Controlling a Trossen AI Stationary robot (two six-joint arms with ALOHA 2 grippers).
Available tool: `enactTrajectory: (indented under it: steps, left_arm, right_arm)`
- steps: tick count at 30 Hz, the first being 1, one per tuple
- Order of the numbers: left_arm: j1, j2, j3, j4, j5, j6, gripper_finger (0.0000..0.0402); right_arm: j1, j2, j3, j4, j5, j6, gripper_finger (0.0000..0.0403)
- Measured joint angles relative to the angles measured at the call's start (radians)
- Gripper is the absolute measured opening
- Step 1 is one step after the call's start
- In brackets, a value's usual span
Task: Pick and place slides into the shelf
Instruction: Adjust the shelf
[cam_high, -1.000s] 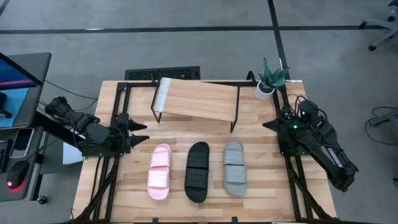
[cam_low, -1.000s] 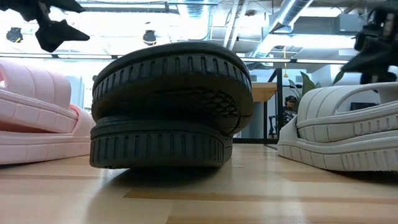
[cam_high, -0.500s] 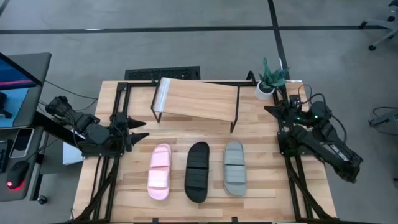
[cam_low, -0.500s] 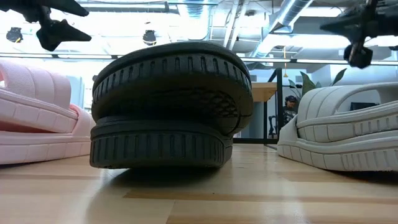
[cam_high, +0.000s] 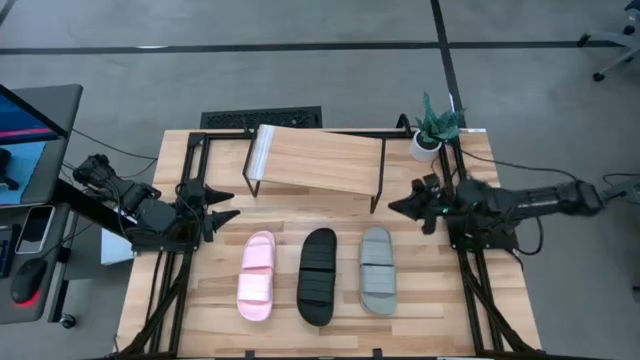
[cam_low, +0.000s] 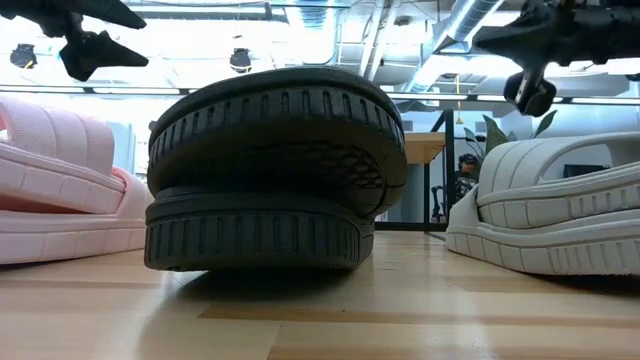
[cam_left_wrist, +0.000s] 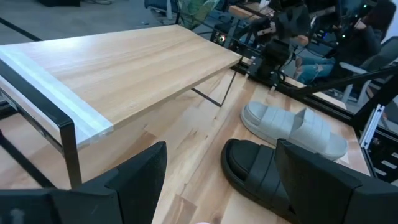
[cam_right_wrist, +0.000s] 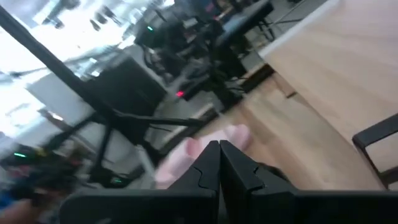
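Three slides lie sole-down in a row on the near half of the table: pink (cam_high: 257, 276), black (cam_high: 317, 276), light grey (cam_high: 376, 270). Behind them stands the shelf (cam_high: 315, 160), a light plank on thin black legs. My left gripper (cam_high: 222, 204) hovers open at the table's left side, level with the shelf's near left leg. My right gripper (cam_high: 394, 206) is shut and hangs in the air just right of the shelf's near right leg, beyond the grey slide's far end. The low view shows the black slide (cam_low: 270, 170) close up, with both grippers high above the slides.
A small potted plant (cam_high: 432, 130) stands at the table's far right corner. Black frame rails (cam_high: 180, 250) run along both table sides. A desk with a monitor and mouse sits off the left edge. Bare wood lies between the shelf and the slides.
My right arm has swung out from the right edge and stretched toward the table's left. Its gripper has travelled from beside the plant-side rail to a spot next to the shelf's near right leg, beyond the grey slide. The slides and shelf have stayed put.
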Motion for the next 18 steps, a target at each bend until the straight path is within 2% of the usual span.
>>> enactTrajectory:
  steps: [4,11,18]
  left_arm:
    - [0.0,0.0,0.0,-0.012,0.0,0.0,0.0286]
    - [0.0,0.0,0.0,-0.022,0.0,0.0,0.0286]
    - [0.0,0.0,0.0,-0.013,0.0,-0.001,0.0286]
  right_arm:
    - [0.08,0.036,0.028,-0.023,0.106,-0.046,0.0]
    - [0.168,0.075,0.052,-0.216,0.241,-0.049,0.0]
    - [0.199,0.187,0.053,-0.187,0.339,-0.05,0.0]
